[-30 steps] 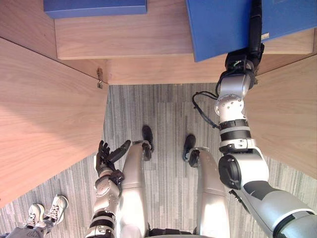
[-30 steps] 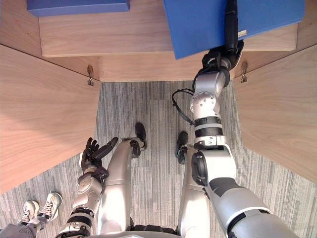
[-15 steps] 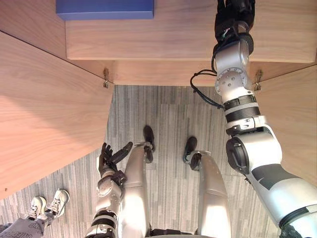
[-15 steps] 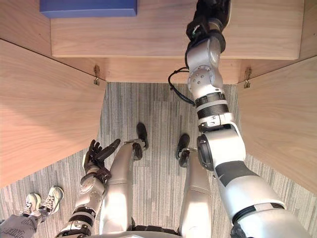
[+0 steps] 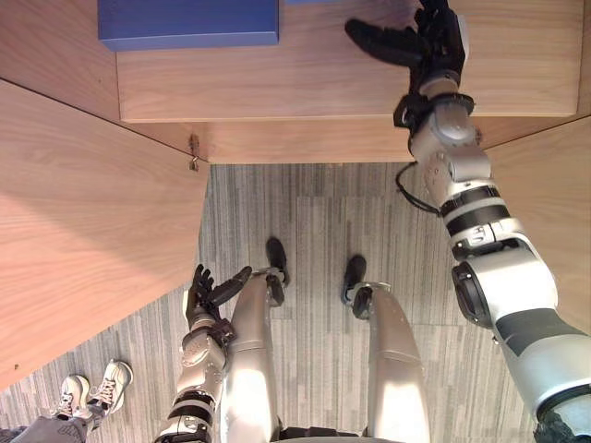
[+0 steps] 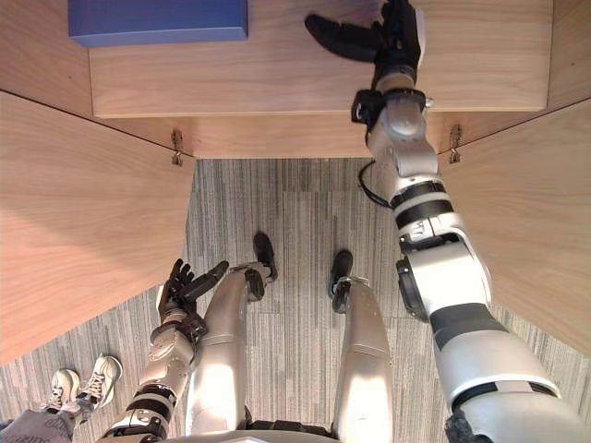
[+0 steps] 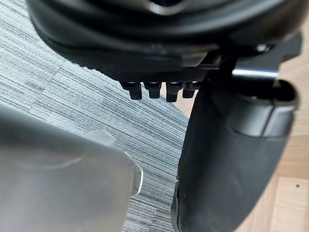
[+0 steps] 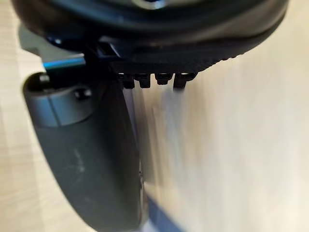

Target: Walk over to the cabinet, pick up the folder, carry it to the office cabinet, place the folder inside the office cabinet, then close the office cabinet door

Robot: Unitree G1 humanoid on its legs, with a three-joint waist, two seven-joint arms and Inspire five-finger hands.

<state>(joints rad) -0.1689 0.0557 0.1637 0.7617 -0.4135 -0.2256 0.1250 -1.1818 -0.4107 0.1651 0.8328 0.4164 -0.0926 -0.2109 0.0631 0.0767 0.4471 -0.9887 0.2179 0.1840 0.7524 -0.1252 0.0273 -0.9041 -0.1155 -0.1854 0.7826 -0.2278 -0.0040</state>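
The folder (image 8: 164, 225), gripped by the right hand (image 5: 420, 41) a few seconds ago, has left it and is probably the blue edge deep on the cabinet shelf (image 5: 323, 88), the fingers (image 5: 369, 37) now splayed and empty, so only closing the door (image 5: 83, 212) remains.

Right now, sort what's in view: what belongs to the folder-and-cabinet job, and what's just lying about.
Job: blue folder on the cabinet shelf; left door and right door, both open; right hand, open over the shelf.
Lying about: a person's shoes on the carpet; left hand, open, idle low down.
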